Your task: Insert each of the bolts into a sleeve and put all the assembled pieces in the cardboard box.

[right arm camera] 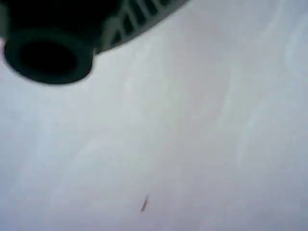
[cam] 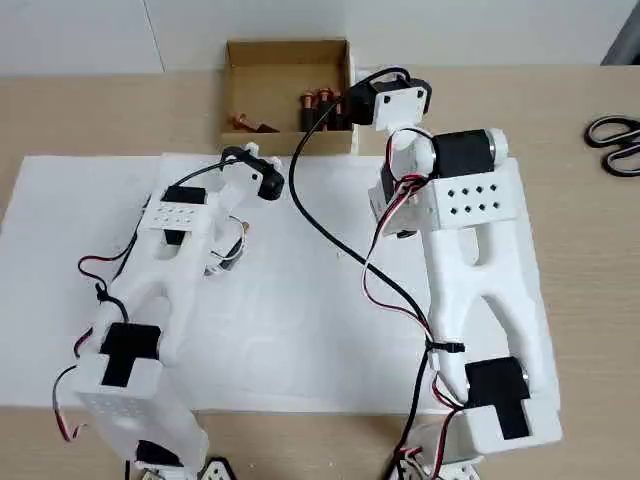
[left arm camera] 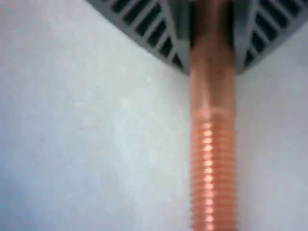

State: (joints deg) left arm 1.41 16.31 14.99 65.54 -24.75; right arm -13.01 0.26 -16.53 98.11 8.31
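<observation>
- The copper bolt is held in the left jaws. They are closed tight on its smooth part. Its screw end sticks straight out past the jaws, over the white sheet.
- The black sleeve sits at the right jaws. They seem to be closed on it, but one side is hidden. Its round hole is open and nothing is in it.
- The next job, I think, is to line up the bolt's long side with that hole. The screw end must point right at the sleeve's open end.
- The left arm is over the left part of the sheet. The right arm is over the right part, so bolt and sleeve are well apart.
- The cardboard box stands at the far edge of the surface, between the two arms. The right arm is nearer to it. Some copper pieces already lie inside.
- Scissors lie near the right edge of the surface.
</observation>
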